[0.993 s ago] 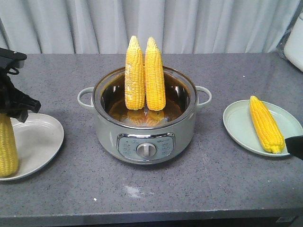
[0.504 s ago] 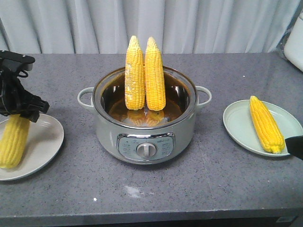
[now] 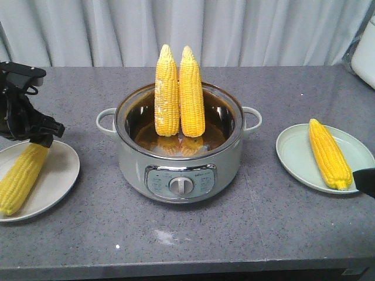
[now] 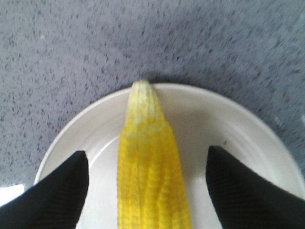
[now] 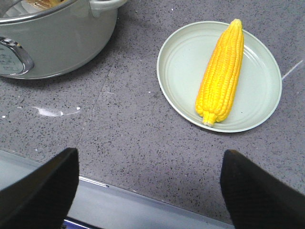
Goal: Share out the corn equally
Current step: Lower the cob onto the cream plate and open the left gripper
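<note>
Left gripper (image 4: 147, 157) jaws standing apart; cob (image 3: 22, 178), upright a second ago, now lying flat on left plate (image 3: 58, 170). Two cobs (image 3: 191, 93) waiting in pot (image 3: 135, 158); right gripper (image 5: 150, 153) parted, empty.

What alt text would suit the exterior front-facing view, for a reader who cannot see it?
A silver electric pot stands on a grey counter with two corn cobs upright inside. One cob lies on the white plate at left, under the left gripper; another cob lies on the pale green plate at right.
</note>
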{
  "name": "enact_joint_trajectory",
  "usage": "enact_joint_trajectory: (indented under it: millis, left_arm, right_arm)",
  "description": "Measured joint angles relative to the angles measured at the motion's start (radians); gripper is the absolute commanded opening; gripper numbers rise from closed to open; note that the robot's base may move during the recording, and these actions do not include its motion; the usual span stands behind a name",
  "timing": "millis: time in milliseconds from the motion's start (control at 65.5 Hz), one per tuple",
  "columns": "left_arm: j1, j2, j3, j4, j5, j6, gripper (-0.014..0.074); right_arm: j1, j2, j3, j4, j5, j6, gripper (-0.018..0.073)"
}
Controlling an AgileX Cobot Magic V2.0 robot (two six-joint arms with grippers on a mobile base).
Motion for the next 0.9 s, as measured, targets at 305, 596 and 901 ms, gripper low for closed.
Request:
enact_joint_trajectory:
  millis: [305, 596, 901]
  left_arm:
    - [0.000, -0.151, 0.000, -0.205, -0.023, 0.143, 0.0507]
    - [-0.006, -0.322, 0.106, -0.302, -0.028, 0.206, 0.0507]
    - [-0.008, -0.497, 0.306, -0.330, -0.080, 0.273, 0.0507]
  right_arm:
    - [0.000, 0.000, 0.000, 0.000, 0.000, 0.000, 0.0577]
    - [0.000, 0.000, 0.000, -0.052, 0.000, -0.092, 0.0577]
    - [0.000, 0.000, 0.000, -0.019, -0.001, -0.085, 0.0577]
